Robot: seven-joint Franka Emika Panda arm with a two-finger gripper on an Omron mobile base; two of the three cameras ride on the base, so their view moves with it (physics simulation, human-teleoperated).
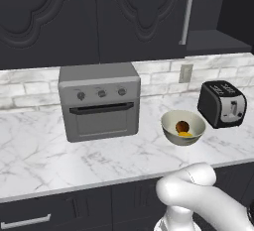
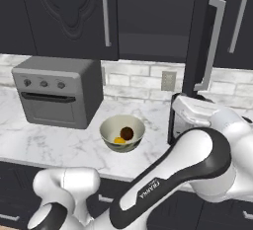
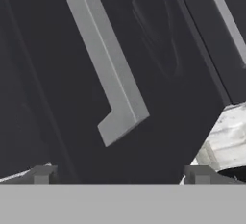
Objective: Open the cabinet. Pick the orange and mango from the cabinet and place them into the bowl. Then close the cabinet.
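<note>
The cabinet's (image 1: 144,17) left door is shut. Its right door (image 2: 200,36) stands swung out, showing a dark interior (image 2: 153,17). My gripper (image 3: 120,174) is open, its fingertips (image 3: 42,174) wide apart, close in front of the open door's face, just below the lower end of its silver bar handle (image 3: 108,69). My hand (image 2: 190,106) sits under that door's bottom edge, above the counter. The cream bowl (image 1: 171,135) (image 2: 106,136) rests on the counter. In it lie the dark orange (image 1: 182,125) (image 2: 127,133) and the yellow mango (image 1: 184,134) (image 2: 119,140).
A grey toaster oven (image 1: 99,101) stands left of the bowl. A black toaster (image 1: 222,103) stands right of it, close under my hand. A wall outlet (image 1: 185,73) is on the brick backsplash. Dark drawers (image 1: 30,220) run below the marble counter (image 1: 39,150).
</note>
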